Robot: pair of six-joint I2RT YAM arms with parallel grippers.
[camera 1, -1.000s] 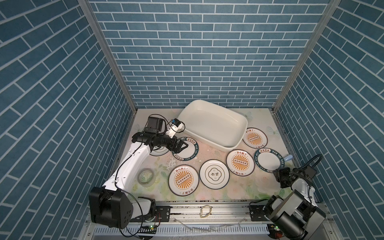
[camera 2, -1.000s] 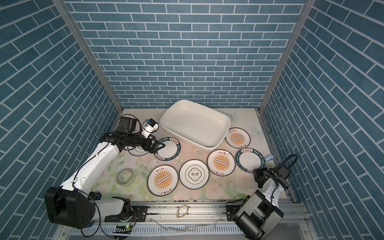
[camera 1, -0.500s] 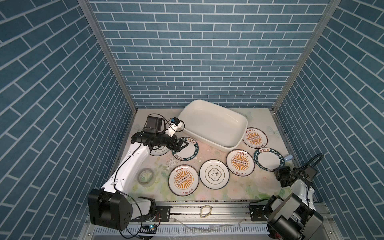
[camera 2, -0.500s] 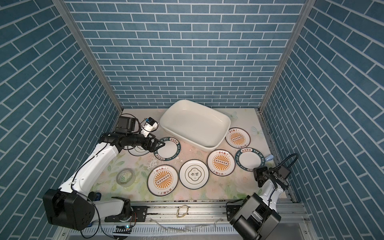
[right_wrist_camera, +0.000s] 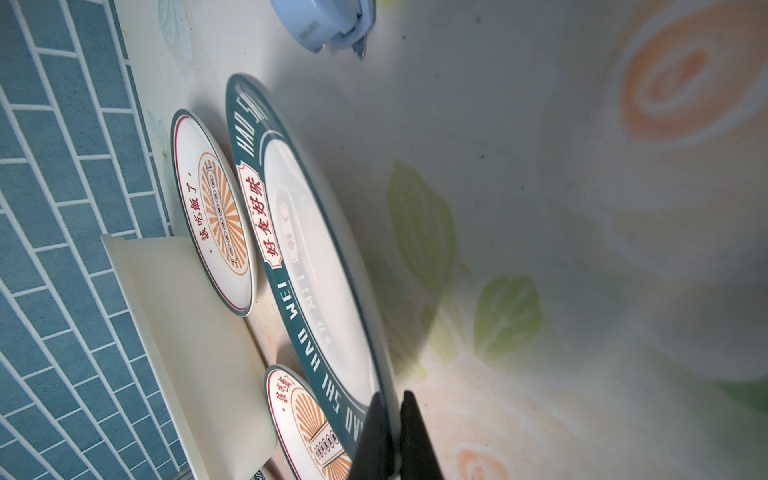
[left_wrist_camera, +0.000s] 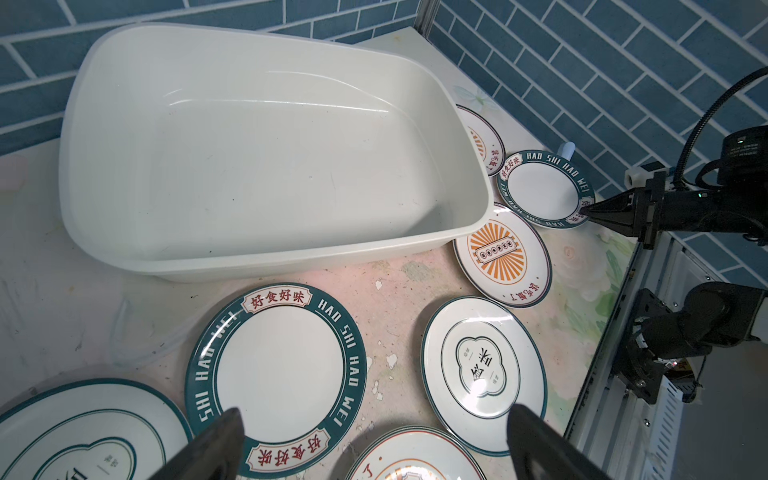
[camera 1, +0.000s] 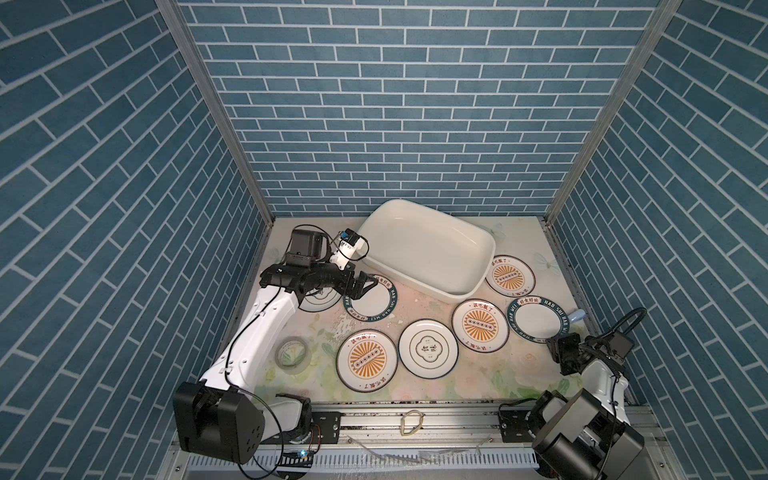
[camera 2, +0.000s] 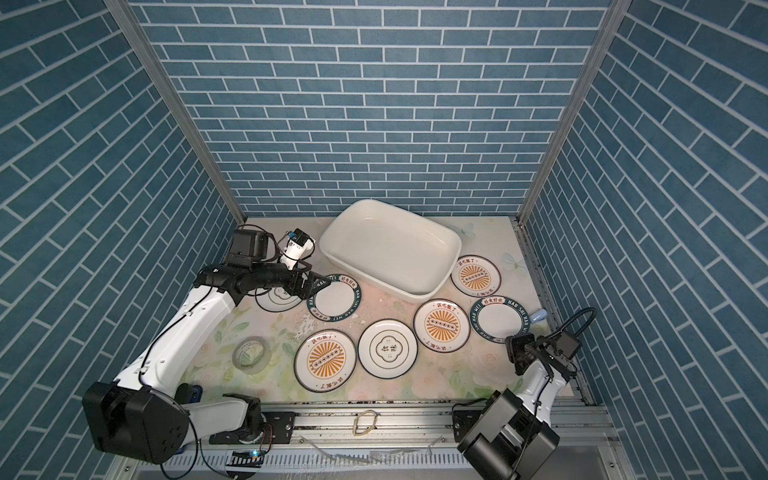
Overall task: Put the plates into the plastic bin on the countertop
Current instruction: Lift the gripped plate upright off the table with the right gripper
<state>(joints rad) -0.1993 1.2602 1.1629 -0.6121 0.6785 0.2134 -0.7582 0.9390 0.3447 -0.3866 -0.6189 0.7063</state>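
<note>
Right claw (right_wrist_camera: 391, 409) pinches near-right rim of right green-rimmed plate (right_wrist_camera: 316, 266); plastic bin (camera 1: 424, 249) lies far-left of it. Left claw (camera 1: 365, 289) spread over left green-rimmed plate (camera 1: 372, 306).

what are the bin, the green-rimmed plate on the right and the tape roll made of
Bin: looks like moulded plastic, cream-white and semi-gloss, with soft light streaks and a thin rolled rim.
Green-rimmed plate: probably glazed ceramic, possibly melamine; it has a glossy face with reflections and printed lettering.
Tape roll: seemingly clear plastic tape, a greyish, see-through band.
</note>
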